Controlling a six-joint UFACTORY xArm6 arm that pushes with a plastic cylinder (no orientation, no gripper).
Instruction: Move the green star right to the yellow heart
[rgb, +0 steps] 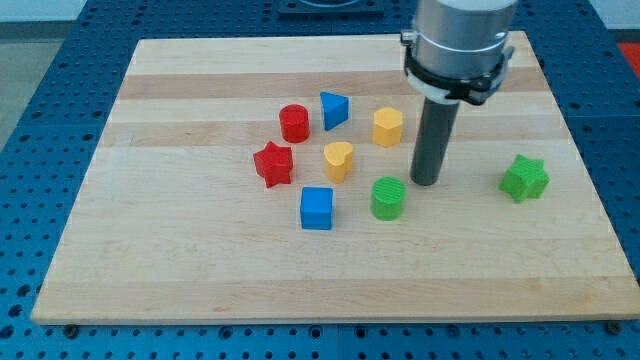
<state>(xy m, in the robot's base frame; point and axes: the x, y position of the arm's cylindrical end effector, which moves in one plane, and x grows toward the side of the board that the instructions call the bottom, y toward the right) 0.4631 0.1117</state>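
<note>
Between green cylinder and green star, my tip stands upright, touching neither; no gripper fitted.

The arm is cut off by the view's top edge.

A small green star-shaped block is seen lying flat near the board's right edge. A small yellow heart-shaped block is found among other blocks, near the view's centre, mid-board.
</note>
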